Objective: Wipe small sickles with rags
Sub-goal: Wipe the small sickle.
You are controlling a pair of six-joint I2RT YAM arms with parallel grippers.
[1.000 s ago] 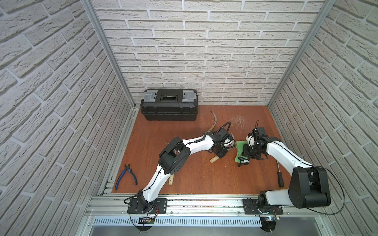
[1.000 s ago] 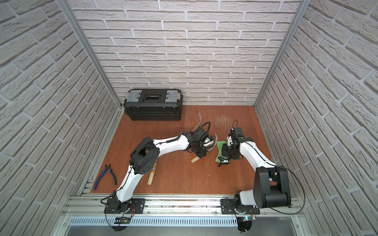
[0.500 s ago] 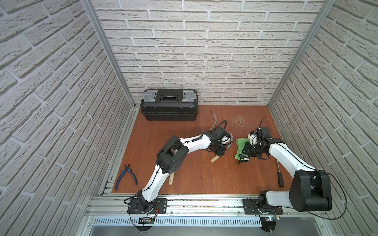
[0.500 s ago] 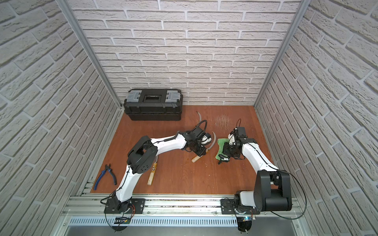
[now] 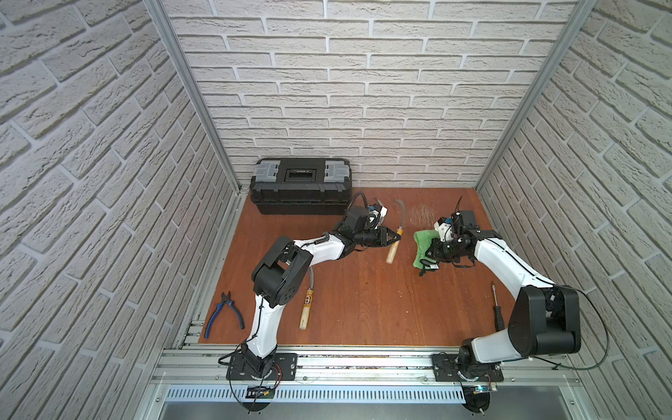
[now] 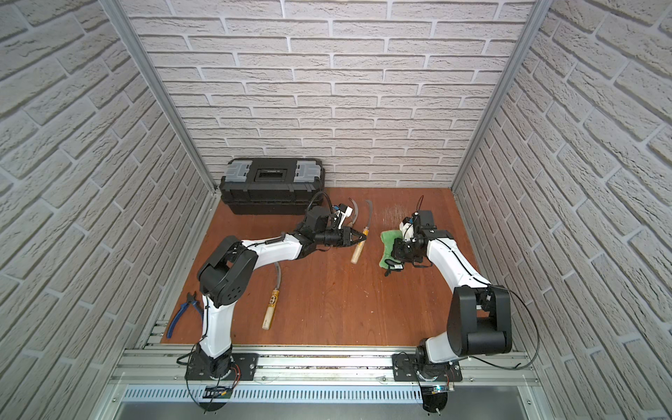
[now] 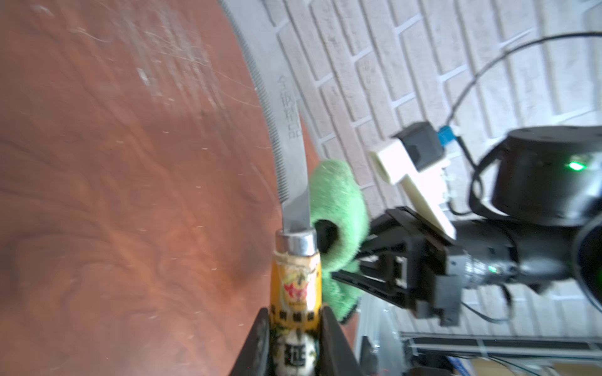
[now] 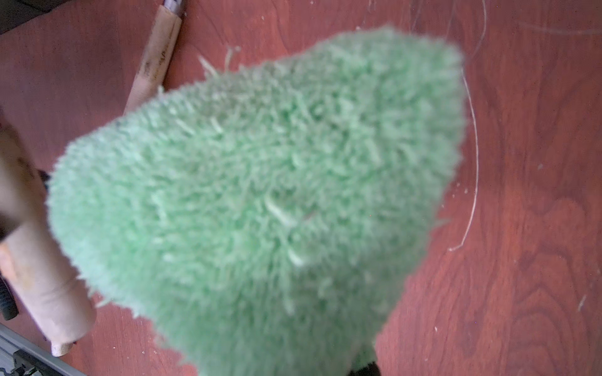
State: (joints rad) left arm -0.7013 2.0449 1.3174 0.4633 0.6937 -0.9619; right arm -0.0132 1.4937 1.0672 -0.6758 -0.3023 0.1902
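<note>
A reddish-brown wooden tabletop [image 5: 363, 309] boxed in by white brick-pattern walls, seen from above with two white and black robot arms reaching in.

The left gripper [image 5: 395, 238] is closed narrowly on the held sickle [image 5: 394, 248], a small tool with a pale wooden handle and a thin, curved, saw-toothed grey blade. In the left wrist view its black fingers [image 7: 335, 341] pinch the handle across a yellow printed label, just below the metal collar, and the blade curves away from the gripper. Whether the butt of the handle rests on the table cannot be told.

The right gripper [image 5: 431, 253] is clamped on the green cloth [image 5: 422, 242], a fluffy microfibre rag folded into a thick pad, with a black strap hanging from its lower end. The cloth sits just beside the held sickle. In both top views a narrow gap seems to separate them, though the left wrist view is too blurred to confirm this. In the right wrist view the cloth [image 8: 260, 195] fills most of the picture.

The second sickle [image 5: 306, 309], which has a yellow label on its pale handle, lies flat near the front, and its blade runs under the left arm's elbow. The third sickle [image 6: 355, 212] shows only a curved blade behind the left wrist.

A black plastic toolbox with grey latches [image 5: 300, 189] stands against the back wall. Blue-handled pliers [image 5: 223, 316] lie at the front left edge, and a black-handled screwdriver [image 5: 497, 309] lies at the right.
</note>
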